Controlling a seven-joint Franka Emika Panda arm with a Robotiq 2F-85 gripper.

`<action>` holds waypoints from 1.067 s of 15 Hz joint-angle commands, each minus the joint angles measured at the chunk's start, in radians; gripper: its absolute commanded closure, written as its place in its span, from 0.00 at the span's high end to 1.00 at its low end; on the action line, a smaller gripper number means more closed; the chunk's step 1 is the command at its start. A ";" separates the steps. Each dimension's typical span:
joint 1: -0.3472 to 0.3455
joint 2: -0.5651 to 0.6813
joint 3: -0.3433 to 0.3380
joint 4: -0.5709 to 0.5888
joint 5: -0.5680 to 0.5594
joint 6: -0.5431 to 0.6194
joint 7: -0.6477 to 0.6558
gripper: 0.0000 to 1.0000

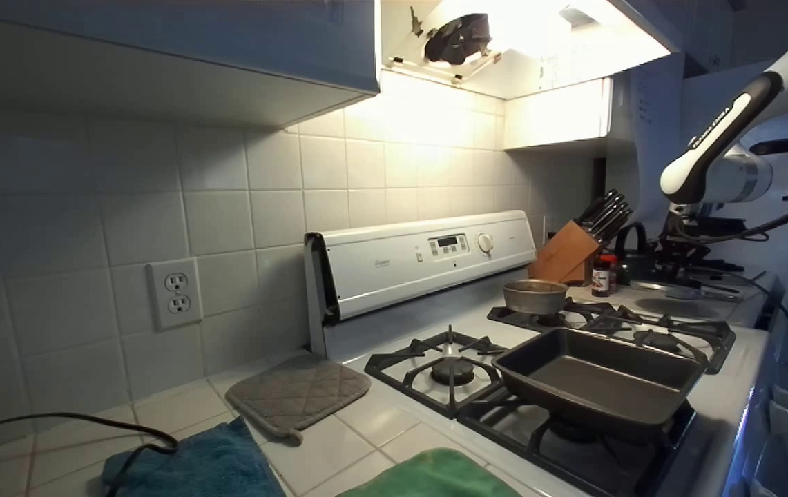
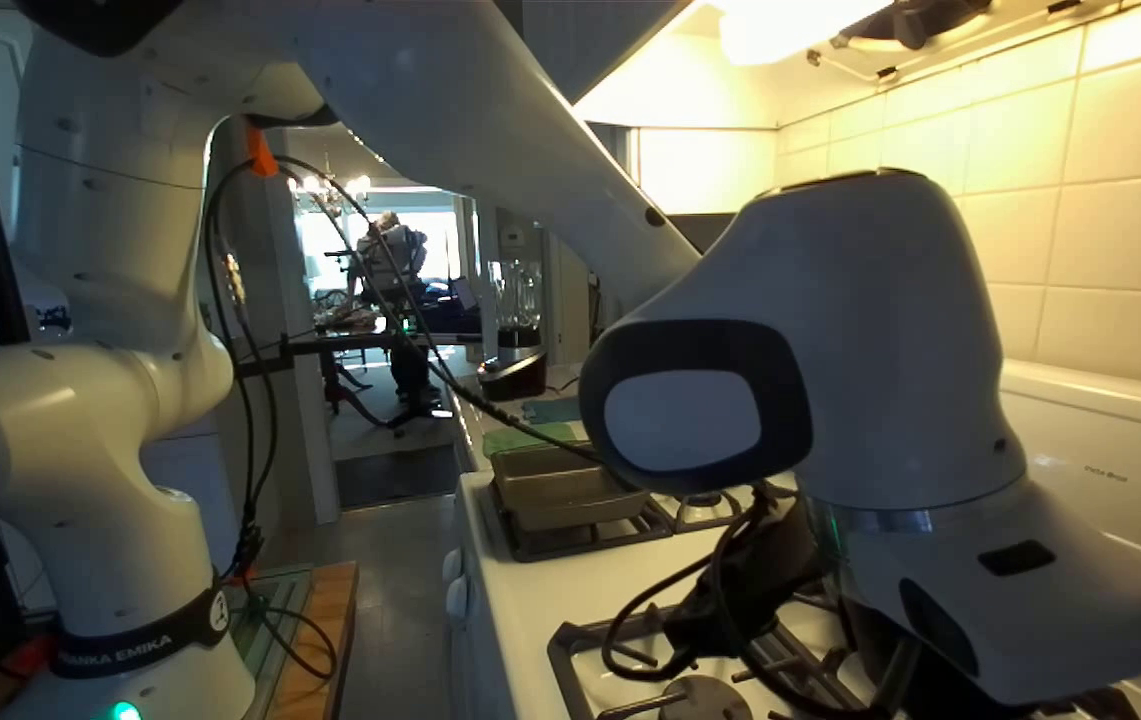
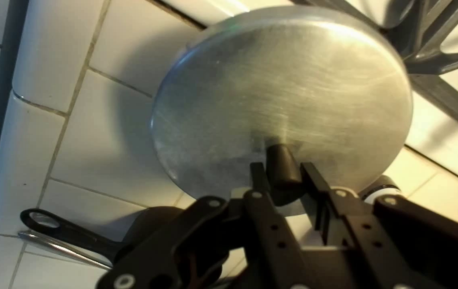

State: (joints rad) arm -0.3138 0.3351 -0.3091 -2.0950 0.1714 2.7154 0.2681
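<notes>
Gas stove (image 1: 435,304), white-tiled counter (image 3: 88,136) and Franka arm (image 2: 890,350), a round metal pot lid (image 3: 281,100) held in the air.
The lid hangs over the counter by the stove's edge; the gripper (image 3: 283,166), jaws narrowly parted, pinches it by the black knob (image 3: 283,172).

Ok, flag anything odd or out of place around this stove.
The dark fan-like part under the hood looks uncovered, as if left exposed. A black cord also appears to lie across the blue towel, untidily. The lid in the gripper shows no obvious damage.
</notes>
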 commanded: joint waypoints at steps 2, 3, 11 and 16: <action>-0.029 0.052 0.007 0.046 0.030 0.015 -0.019 0.06; -0.030 0.061 0.004 0.053 0.025 0.019 -0.016 0.06; -0.033 0.119 0.000 0.093 0.016 0.017 -0.009 0.06; -0.026 0.146 -0.009 0.108 0.006 0.024 0.005 0.06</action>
State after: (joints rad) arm -0.3391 0.4477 -0.3147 -2.0191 0.1714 2.7219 0.2682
